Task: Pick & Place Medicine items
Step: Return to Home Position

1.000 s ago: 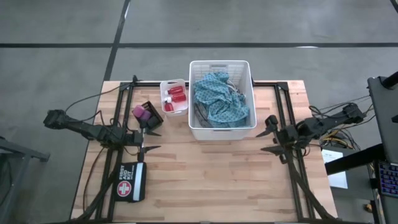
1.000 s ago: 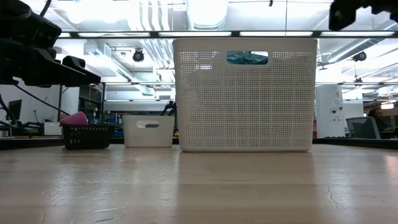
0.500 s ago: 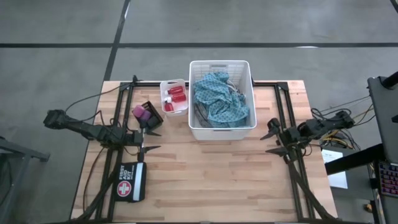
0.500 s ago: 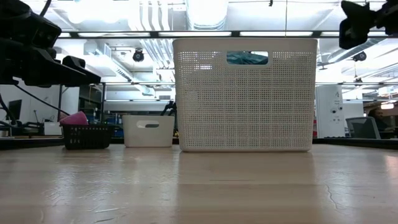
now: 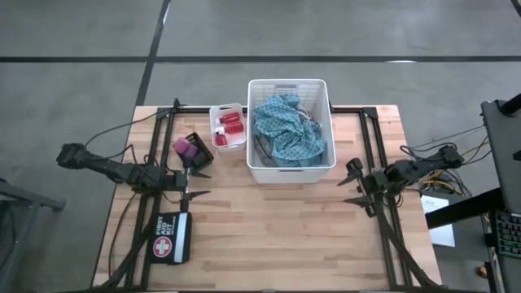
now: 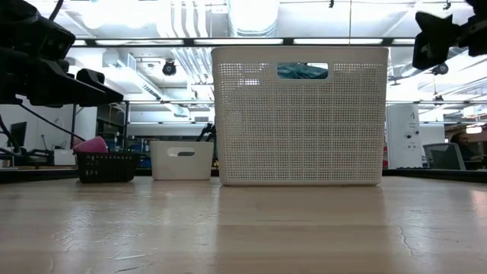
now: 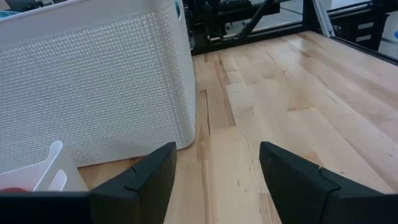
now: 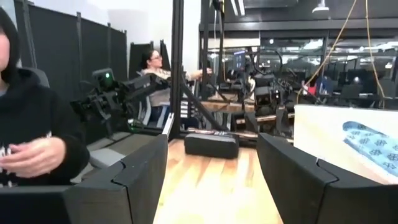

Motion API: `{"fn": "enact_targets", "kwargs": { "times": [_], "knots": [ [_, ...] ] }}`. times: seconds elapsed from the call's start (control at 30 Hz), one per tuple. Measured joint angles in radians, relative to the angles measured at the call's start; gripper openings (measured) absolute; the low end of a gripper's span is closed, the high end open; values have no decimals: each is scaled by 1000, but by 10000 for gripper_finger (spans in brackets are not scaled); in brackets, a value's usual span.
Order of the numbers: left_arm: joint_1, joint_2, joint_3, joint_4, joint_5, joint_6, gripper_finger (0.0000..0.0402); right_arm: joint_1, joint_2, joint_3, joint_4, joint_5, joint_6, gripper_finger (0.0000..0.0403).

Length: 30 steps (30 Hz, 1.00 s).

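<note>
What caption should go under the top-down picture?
Teal cloth in the big white bin, red bottles in the small bin; left hand and right hand hover open and empty.

Upper centre: white perforated laundry bin (image 5: 288,82) holding a teal patterned cloth (image 5: 286,134); left of it, white-capped red bottles (image 5: 231,124); pale wooden table (image 5: 277,236).

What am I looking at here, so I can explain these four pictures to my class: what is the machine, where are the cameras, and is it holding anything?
Two robot arms work at a wooden table. One picture looks down from above, one level across the tabletop, two from the wrists. The left gripper and right gripper hover with fingers open, holding nothing. A large white bin holds a teal cloth; a small bin holds red bottles. A first-aid pouch lies nearby.
</note>
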State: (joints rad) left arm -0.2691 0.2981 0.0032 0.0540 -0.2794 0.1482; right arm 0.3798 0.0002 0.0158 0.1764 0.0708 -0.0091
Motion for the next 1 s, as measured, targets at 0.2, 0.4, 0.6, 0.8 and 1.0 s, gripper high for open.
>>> {"fn": "enact_targets", "kwargs": {
  "times": [0.2,0.4,0.6,0.8,1.0],
  "knots": [
    [0,0,0,0,0,0,236,0,0,-8,-15,7,6,244],
    [0,0,0,0,0,0,236,0,1,-7,-15,7,-2,240],
    [0,0,0,0,0,0,236,0,2,-7,-15,8,-51,245],
    [0,0,0,0,0,0,236,0,2,-7,-15,8,4,245],
    [0,0,0,0,0,0,236,0,2,-7,-15,8,2,240]
  ]
}}
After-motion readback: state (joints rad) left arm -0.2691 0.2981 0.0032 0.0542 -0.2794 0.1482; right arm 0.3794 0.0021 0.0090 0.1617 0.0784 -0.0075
